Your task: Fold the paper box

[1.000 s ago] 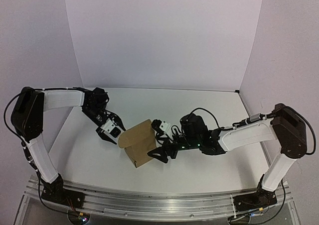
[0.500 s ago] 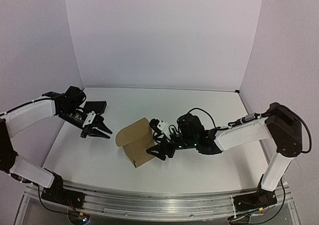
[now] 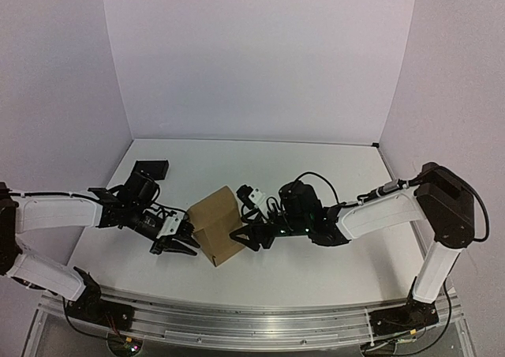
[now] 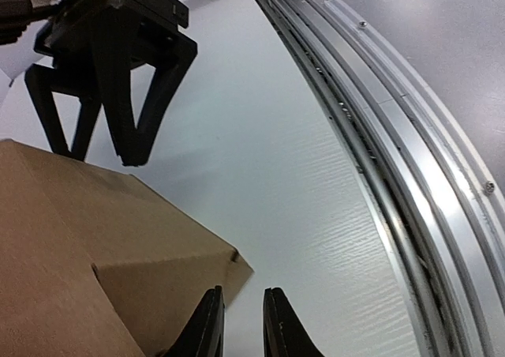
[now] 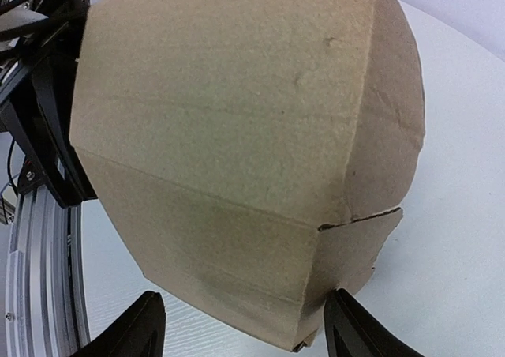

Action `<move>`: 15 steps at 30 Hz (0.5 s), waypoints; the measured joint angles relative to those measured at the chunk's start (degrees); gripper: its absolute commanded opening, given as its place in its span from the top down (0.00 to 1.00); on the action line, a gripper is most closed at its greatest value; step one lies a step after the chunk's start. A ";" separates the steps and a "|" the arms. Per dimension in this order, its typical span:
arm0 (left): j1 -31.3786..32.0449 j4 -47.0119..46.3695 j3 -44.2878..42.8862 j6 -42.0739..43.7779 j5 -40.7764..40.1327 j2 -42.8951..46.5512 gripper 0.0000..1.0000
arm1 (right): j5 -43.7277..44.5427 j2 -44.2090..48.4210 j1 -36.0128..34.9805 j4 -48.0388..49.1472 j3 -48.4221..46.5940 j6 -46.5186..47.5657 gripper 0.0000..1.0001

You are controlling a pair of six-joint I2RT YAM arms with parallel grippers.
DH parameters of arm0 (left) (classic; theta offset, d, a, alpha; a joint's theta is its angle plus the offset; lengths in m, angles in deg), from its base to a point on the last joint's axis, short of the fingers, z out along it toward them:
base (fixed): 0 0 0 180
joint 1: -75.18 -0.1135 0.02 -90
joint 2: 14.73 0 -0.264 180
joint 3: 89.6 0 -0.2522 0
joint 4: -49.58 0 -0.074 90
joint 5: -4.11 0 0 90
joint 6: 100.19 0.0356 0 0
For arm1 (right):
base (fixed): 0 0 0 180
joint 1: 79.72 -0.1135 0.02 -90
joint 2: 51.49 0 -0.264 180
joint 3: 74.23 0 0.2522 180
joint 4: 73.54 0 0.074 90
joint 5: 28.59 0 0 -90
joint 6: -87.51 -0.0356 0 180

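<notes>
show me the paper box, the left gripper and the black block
paper box [image 3: 213,211], top view, its upper face
left gripper [image 4: 242,306], left wrist view, between fingertips
black block [image 3: 150,170], top view, its middle

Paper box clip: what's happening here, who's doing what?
Both arms are working on the paper box, which stands folded into a cuboid shape. The right gripper is open, its fingers bracketing the box's lower edge. The left gripper sits low at the box's opposite side, jaws nearly closed on nothing, beside a flap corner.

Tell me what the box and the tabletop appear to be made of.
Paper box: brown cardboard, matte, going by its fibrous face, creases and raw cut edges. Table: white, faintly grained; probably laminate or plastic sheet, hard to tell.
</notes>
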 measured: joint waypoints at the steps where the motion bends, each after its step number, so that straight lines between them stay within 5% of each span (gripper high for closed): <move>1: 0.36 -2.89 0.39 -0.58 -0.63 -0.05 0.80 | -0.04 -0.01 0.00 0.19 0.00 -0.55 0.33; 7: 1.64 -14.28 2.34 -1.76 -4.67 -2.26 0.82 | -0.45 -0.24 0.02 1.46 0.00 -3.24 0.36; 15: 1.62 -17.81 2.72 -2.03 -8.79 -3.78 0.81 | 0.02 -1.27 0.41 1.67 -0.75 -4.38 0.38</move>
